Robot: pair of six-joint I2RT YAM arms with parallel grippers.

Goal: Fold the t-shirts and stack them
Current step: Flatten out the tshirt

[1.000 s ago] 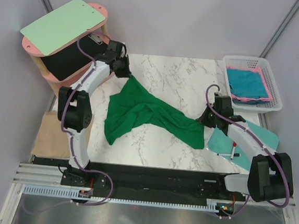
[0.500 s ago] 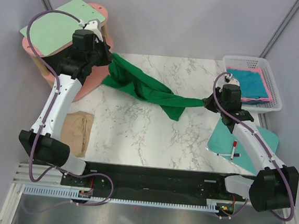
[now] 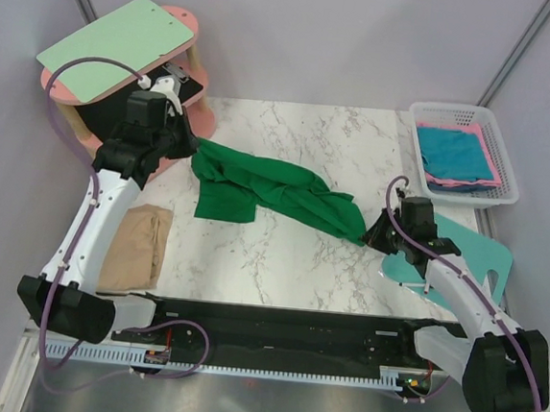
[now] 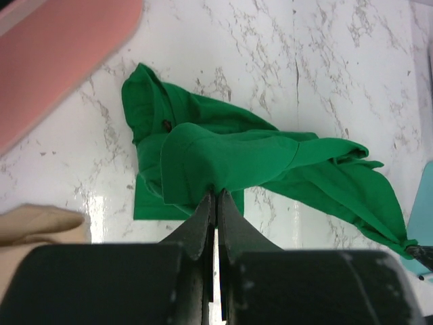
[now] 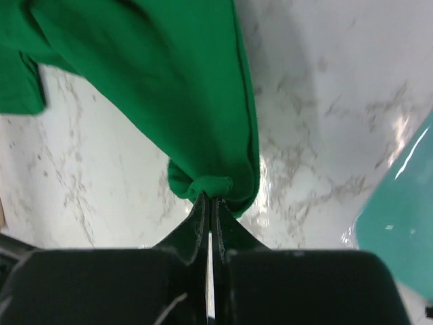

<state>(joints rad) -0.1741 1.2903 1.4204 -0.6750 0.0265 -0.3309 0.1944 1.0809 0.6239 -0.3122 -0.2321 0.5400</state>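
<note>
The dark green t-shirt [image 3: 267,191] stretches bunched across the marble table between my two grippers. My left gripper [image 3: 191,148] is shut on its left end; the left wrist view shows the cloth [image 4: 230,159] pinched at the fingertips [image 4: 216,196]. My right gripper [image 3: 369,232] is shut on its right end, a bunched wad [image 5: 210,184] in the right wrist view. A folded tan-beige t-shirt [image 3: 137,245] lies at the table's left edge. Folded teal-blue [image 3: 453,149] and pink [image 3: 491,167] t-shirts lie in the white basket [image 3: 428,111].
A mint-teal board [image 3: 459,251] lies at the right under my right arm. A pale green board [image 3: 115,47] rests on a pink round stand [image 3: 190,20] at the back left. The dark rail [image 3: 274,322] runs along the near edge.
The left gripper has gone up with its end of the green shirt. The left arm has moved toward the pink stand.
</note>
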